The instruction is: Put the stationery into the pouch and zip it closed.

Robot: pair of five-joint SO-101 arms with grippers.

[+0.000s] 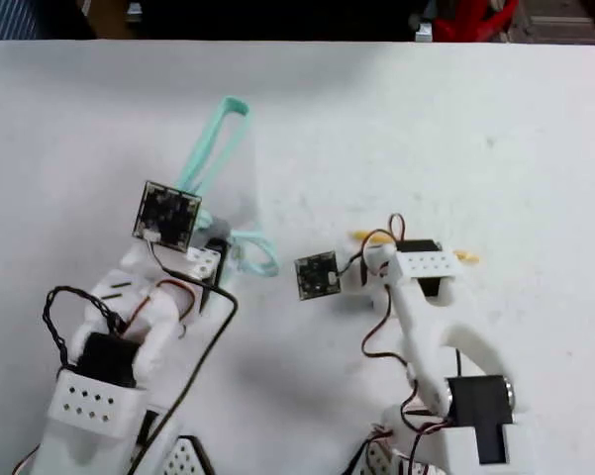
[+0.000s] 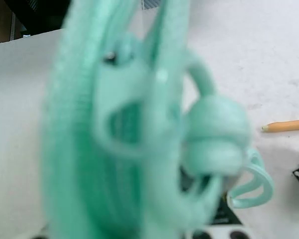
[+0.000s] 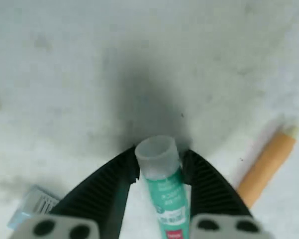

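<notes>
— Left pincer, from above, sat at the pouch, grip impossible to tell; right pincer hung right of the pouch, over the pencil.
— Left wrist?
— Pouch mouth close up, probably presented for loading.
— Right wrist?
— Clamped on the glue stick, seemingly ready to carry over.
</notes>
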